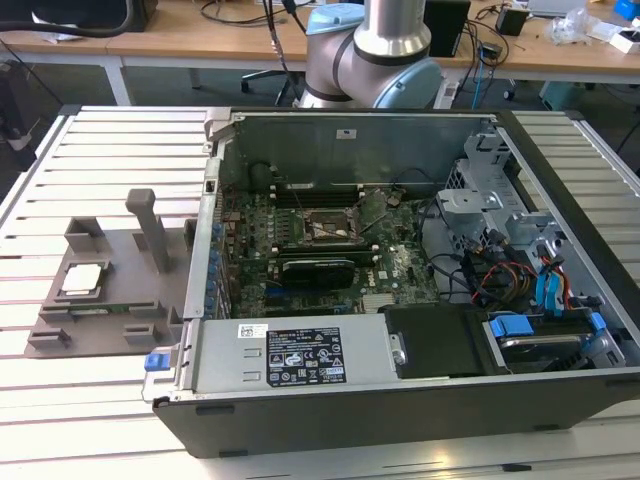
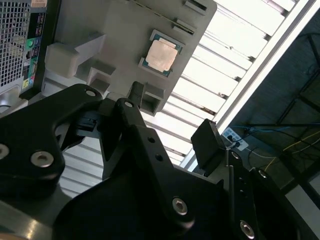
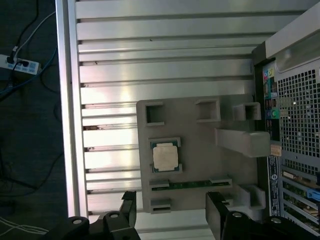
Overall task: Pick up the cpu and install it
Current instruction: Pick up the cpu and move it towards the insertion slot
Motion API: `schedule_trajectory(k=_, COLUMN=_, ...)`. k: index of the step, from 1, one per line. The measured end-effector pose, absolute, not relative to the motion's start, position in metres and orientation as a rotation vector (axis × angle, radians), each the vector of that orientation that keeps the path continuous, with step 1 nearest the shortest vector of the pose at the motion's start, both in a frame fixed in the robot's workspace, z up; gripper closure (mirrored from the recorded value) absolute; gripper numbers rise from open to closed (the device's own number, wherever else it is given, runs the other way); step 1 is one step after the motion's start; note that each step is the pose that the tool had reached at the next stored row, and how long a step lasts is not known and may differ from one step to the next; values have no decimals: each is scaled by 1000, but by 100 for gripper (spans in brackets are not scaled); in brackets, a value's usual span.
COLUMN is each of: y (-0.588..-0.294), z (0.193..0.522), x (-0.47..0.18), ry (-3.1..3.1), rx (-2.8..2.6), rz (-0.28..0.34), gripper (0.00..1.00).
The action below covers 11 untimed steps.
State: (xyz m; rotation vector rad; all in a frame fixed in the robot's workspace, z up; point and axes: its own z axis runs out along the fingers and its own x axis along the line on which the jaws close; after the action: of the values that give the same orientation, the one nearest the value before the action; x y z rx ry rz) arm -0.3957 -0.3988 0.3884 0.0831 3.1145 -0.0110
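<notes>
Jaws wide, cpu not yet picked up.
My gripper (image 3: 172, 214) hangs spread wide, holding nothing. The cpu (image 3: 165, 156) lies flat (metal plate up) in a recess near the grey tray's (image 3: 200, 165) edge farthest from the computer case (image 3: 295, 90).

The arm (image 1: 395, 30) is a smooth silver-grey tube that meets rounded grey joint housings (image 1: 345, 65) closed by pale blue caps (image 1: 425, 85). In both wrist views the gripper (image 3: 172, 207) is matt black throughout, built of thick flat links (image 2: 150, 150) with rounded outlines that meet at pivots. Bright round-headed screws (image 2: 42, 159) fasten the links, some showing a socket in the head, and a short row of small holes runs along one link. The fingers (image 3: 217, 210) are blocky and black, and one ends in a squared pad (image 2: 206, 146).
</notes>
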Motion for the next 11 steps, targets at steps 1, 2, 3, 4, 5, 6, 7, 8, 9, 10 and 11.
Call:
schedule_trajectory(k=1, y=-399, z=388, x=-396, ry=3115, rx=83, rz=-11, gripper=34)
schedule_trajectory(k=2, y=-399, z=388, x=-396, ry=3115, rx=83, rz=-11, gripper=34)
schedule_trajectory(k=3, y=-399, z=388, x=-396, ry=3114, rx=83, rz=-11, gripper=34)
schedule_trajectory(k=4, y=-399, z=387, x=-396, ry=3114, rx=83, rz=-11, gripper=34)
schedule_trajectory(k=5, y=-399, z=387, x=-396, ry=3115, rx=83, rz=-11, gripper=34)
schedule_trajectory(k=6, y=-399, z=386, x=-396, ry=3114, rx=83, rz=-11, gripper=34)
schedule_trajectory(k=7, y=-399, z=384, x=-396, ry=3114, rx=83, rz=-11, gripper=34)
schedule_trajectory(k=8, y=-399, z=384, x=-396, ry=3115, rx=83, rz=-11, gripper=34)
schedule_trajectory(k=9, y=-399, z=383, x=-396, ry=3115, rx=83, rz=-11, gripper=34)
schedule_trajectory(k=10, y=-399, z=382, x=-396, ry=3115, rx=83, rz=-11, gripper=34)
schedule_trajectory(k=11, y=-399, z=381, x=-396, ry=3114, rx=83, rz=-11, gripper=34)
